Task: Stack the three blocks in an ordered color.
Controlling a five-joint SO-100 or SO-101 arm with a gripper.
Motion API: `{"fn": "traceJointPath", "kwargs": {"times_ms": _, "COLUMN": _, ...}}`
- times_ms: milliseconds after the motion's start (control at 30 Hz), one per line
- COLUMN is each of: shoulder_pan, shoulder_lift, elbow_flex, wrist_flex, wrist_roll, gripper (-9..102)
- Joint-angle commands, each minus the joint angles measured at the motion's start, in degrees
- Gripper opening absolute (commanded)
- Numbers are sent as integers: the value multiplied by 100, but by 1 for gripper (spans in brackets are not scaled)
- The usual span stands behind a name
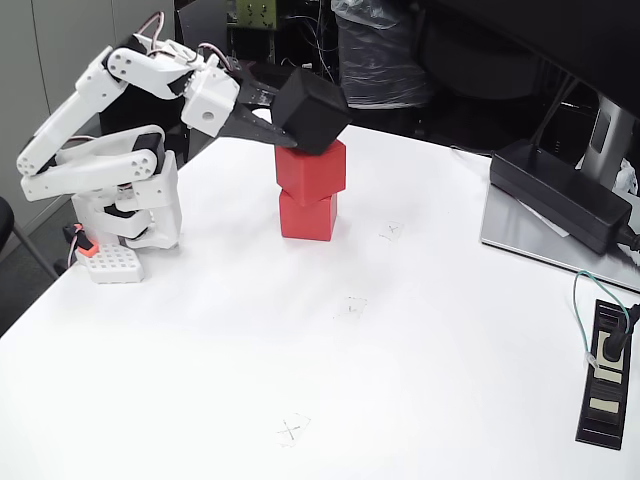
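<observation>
Claw: clamping the black cube, tilted, upper centre of frame.
Black cube: touching the upper red cube.
Red cubes: stacking on the lower red cube, centre of white table.

Place: an office or lab workspace.
Surface: a white surface with small pencilled X marks.
Equipment: a long black power brick, a black power strip with a plugged-in cable.
Background: dark tangled wiring and a plastic-wrapped bundle.
</observation>
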Motion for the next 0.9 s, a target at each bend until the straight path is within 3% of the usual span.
{"fn": "traceJointPath", "kwargs": {"times_ms": 0, "shoulder_pan": -35, "shoulder_lift": -26, "elbow_flex": 62, "wrist_flex": -246, "wrist_roll": -44, "gripper": 6}}
{"fn": "traceJointPath", "kwargs": {"times_ms": 300, "shoulder_pan": -35, "shoulder_lift": -26, "elbow_flex": 492, "wrist_flex": -1503, "wrist_roll": -26, "gripper": 6}}
{"fn": "traceJointPath", "kwargs": {"times_ms": 867, "shoulder_pan": -308, "shoulder_lift": -35, "elbow_flex": 545, "wrist_flex": -1521, "wrist_roll": -18, "gripper": 6}}
